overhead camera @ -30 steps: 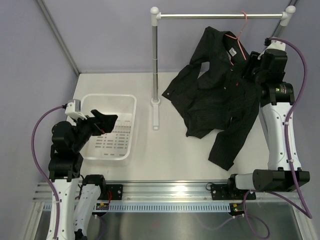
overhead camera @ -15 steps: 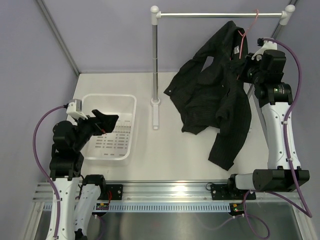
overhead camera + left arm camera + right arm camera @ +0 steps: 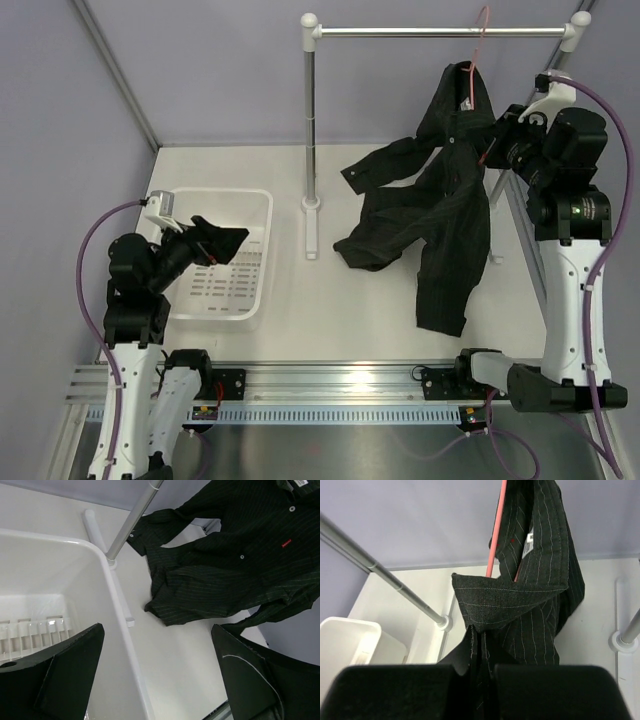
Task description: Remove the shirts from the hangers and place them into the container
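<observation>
Within the last second the right gripper [image 3: 474,672] is clenched on the shirt [image 3: 455,200] just under its collar, and the shirt, still on the hanger [image 3: 496,530] at the rail [image 3: 440,32], is drawn up, seemingly starting removal; the left gripper [image 3: 157,655] is held wide over the basket [image 3: 268,215].

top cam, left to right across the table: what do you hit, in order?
White basket → rail's upright post → black shirt → right arm. The left tool overlaps the basket, so it's left out.
</observation>
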Robot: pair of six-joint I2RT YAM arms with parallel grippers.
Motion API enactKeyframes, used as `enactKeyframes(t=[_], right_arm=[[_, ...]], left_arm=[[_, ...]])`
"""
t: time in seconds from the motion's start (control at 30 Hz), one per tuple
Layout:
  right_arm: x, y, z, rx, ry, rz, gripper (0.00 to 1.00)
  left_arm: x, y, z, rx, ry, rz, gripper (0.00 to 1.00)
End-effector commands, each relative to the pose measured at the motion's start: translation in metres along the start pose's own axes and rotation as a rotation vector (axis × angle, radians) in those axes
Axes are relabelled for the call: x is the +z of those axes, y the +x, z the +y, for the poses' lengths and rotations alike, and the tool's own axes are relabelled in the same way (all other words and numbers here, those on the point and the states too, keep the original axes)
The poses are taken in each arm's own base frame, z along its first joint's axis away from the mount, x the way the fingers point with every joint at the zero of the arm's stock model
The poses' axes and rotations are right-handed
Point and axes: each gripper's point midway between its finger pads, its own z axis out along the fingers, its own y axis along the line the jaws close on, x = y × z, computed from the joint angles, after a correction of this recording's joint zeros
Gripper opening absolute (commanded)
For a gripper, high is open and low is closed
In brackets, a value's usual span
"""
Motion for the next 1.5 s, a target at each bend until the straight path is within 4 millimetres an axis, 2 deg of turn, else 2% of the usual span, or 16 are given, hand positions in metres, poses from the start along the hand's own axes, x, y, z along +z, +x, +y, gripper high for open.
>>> enactKeyframes(t=[0.0, 0.23, 0.27, 0.43, 0.53, 0.6, 0.67, 0.7, 0.8, 1.0, 1.1, 1.17, 1.23, 1.27, 1.3, 1.47], right_arm=[[-0.038, -0.033, 0.036, -0.014, -0.116, -0.093, 0.0], [-0.054, -0.015, 0.053, 0.017, -0.21, -0.073, 0.0], [-0.062, -0.015, 0.059, 0.027, -0.23, -0.083, 0.0], [-0.083, -0.001, 0.081, 0.048, -0.353, -0.059, 0.0], [-0.097, 0.01, 0.095, 0.067, -0.431, -0.02, 0.0], [-0.111, 0.017, 0.11, 0.075, -0.516, 0.005, 0.0], [-0.119, 0.025, 0.116, 0.069, -0.561, 0.032, 0.0], [-0.123, 0.029, 0.119, 0.067, -0.582, 0.05, 0.0], [-0.132, 0.036, 0.126, 0.055, -0.631, 0.079, 0.0], [-0.139, 0.045, 0.135, 0.067, -0.704, 0.103, 0.0], [-0.145, 0.056, 0.151, 0.109, -0.804, 0.174, 0.0], [-0.148, 0.071, 0.159, 0.153, -0.858, 0.232, 0.0], [-0.149, 0.083, 0.166, 0.181, -0.916, 0.266, 0.0], [-0.152, 0.09, 0.174, 0.186, -0.945, 0.292, 0.0], [-0.149, 0.096, 0.175, 0.196, -0.939, 0.306, 0.0], [-0.152, 0.103, 0.183, 0.198, -0.951, 0.325, 0.0]], left_arm=[[-0.002, -0.02, -0.036, 0.074, 0.169, -0.019, 0.96], [-0.006, -0.04, -0.054, 0.107, 0.206, -0.055, 0.98], [-0.006, -0.04, -0.054, 0.109, 0.205, -0.046, 0.98], [0.009, -0.041, -0.056, 0.122, 0.201, 0.004, 0.97], [0.022, -0.045, -0.068, 0.126, 0.246, 0.03, 0.96], [0.026, -0.05, -0.089, 0.146, 0.31, 0.039, 0.96], [0.037, -0.051, -0.097, 0.162, 0.335, 0.052, 0.96], [0.037, -0.057, -0.113, 0.183, 0.372, 0.047, 0.97], [0.042, -0.061, -0.138, 0.198, 0.467, 0.045, 0.96], [0.051, -0.066, -0.177, 0.192, 0.609, 0.034, 0.97], [0.055, -0.069, -0.195, 0.191, 0.67, 0.031, 0.97], [0.054, -0.08, -0.212, 0.224, 0.712, -0.003, 0.97], [0.066, -0.08, -0.213, 0.252, 0.703, -0.002, 0.97], [0.065, -0.088, -0.22, 0.273, 0.713, -0.027, 0.97], [0.075, -0.083, -0.214, 0.288, 0.675, -0.009, 0.97], [0.084, -0.082, -0.212, 0.337, 0.61, -0.033, 0.96]])
